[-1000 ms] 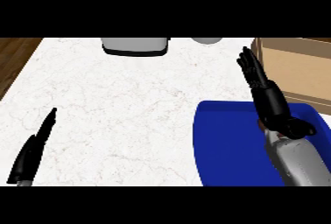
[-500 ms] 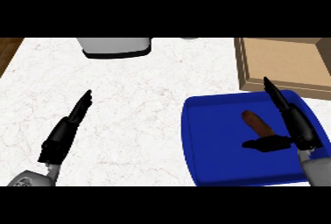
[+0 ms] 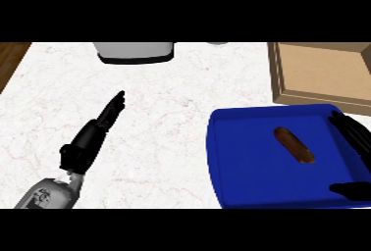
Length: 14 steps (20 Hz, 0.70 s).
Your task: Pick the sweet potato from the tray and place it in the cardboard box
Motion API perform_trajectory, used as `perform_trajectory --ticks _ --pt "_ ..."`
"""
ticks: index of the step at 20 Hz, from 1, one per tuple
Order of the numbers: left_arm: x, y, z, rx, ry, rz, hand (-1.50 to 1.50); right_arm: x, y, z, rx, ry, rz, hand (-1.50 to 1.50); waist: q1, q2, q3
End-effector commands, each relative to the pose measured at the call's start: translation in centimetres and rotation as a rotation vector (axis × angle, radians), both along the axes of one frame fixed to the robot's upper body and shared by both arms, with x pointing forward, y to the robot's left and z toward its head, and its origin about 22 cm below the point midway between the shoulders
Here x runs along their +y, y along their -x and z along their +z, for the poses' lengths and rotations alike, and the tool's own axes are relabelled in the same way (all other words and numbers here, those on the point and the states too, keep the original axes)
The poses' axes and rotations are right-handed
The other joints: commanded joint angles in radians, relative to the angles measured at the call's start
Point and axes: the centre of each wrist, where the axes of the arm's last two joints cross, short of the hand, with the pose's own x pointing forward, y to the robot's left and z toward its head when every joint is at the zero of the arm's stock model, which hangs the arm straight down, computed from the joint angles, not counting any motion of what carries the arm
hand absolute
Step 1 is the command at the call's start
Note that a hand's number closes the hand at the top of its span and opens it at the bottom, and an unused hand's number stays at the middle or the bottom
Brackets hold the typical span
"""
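The left hand (image 3: 92,136) rests open at lower left over the white marbled counter (image 3: 167,112), fingers straight and together, holding nothing. The right hand (image 3: 353,142) shows at the right edge over the blue rectangular plastic tray (image 3: 246,176), fingers extended, thumb apart, holding nothing. The brown elongated sweet potato (image 3: 294,145) lies in the tray, just beside the right hand, untouched. Beyond the tray stands the open cardboard box (image 3: 319,73). A grey, dark-based appliance (image 3: 135,51) sits at the far edge.
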Motion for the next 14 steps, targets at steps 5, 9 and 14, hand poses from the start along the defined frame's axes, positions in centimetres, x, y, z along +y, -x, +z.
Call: perform_trajectory --ticks 5,9,14 --pt "-0.3 -0.9 1.0 -0.005 -0.011 -0.015 0.0 0.1 1.9 9.1 0.181 0.152 0.03 -1.5 0.016 0.001 -0.002" --pt "-1.3 -1.1 1.6 0.018 -0.014 -0.044 0.0 3.2 2.6 10.4 0.323 0.164 0.008 -1.5 0.032 0.003 -0.001" --pt "-3.4 -1.1 2.1 -0.01 0.004 -0.032 0.0 3.3 2.0 10.9 0.396 0.088 -0.031 -1.5 0.042 0.005 0.0"
